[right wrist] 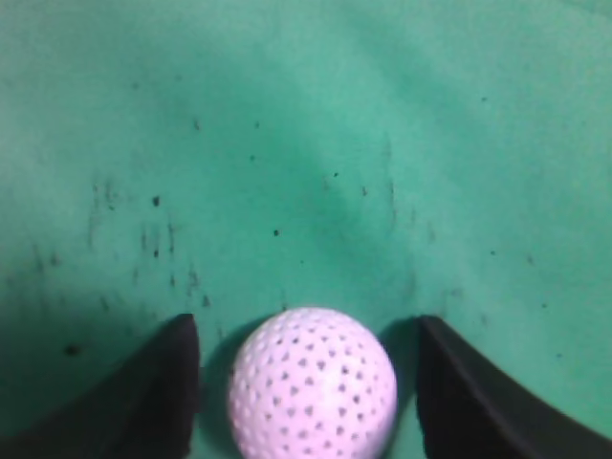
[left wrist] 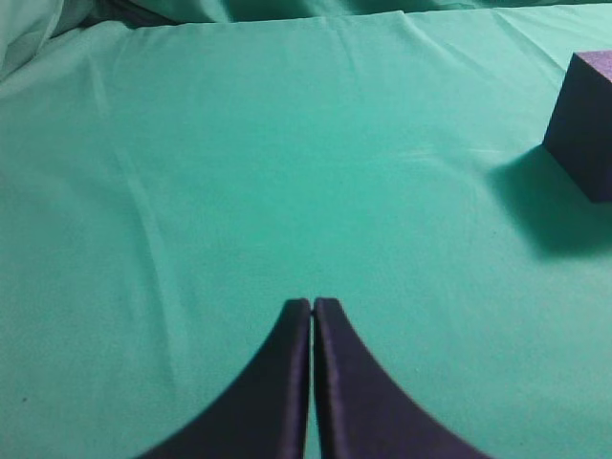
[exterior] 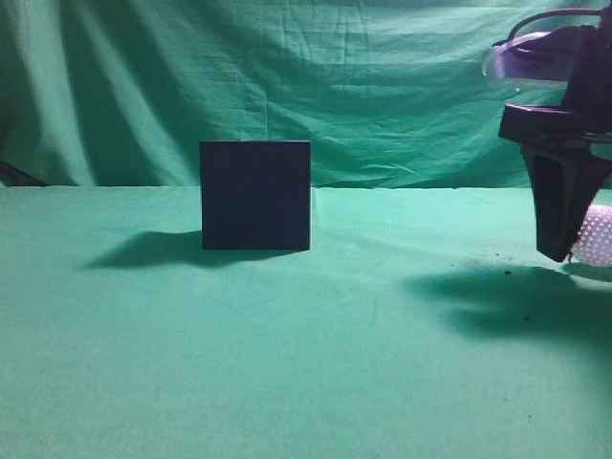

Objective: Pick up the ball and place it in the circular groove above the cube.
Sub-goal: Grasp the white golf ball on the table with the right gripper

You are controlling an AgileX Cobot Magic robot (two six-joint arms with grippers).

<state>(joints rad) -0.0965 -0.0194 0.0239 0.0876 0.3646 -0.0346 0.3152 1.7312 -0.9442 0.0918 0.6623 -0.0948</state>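
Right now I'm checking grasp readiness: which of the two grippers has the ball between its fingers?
The right gripper: its fingers are spread with the ball between them, gaps visible on both sides. The left gripper is shut over bare cloth.

You have a worktop [exterior: 306, 363] draped in wrinkled green cloth. The dark cube [exterior: 255, 195] stands on it left of centre in the exterior view. The white dimpled ball [exterior: 595, 236] rests on the cloth at the right edge, where dark specks dot the fabric.
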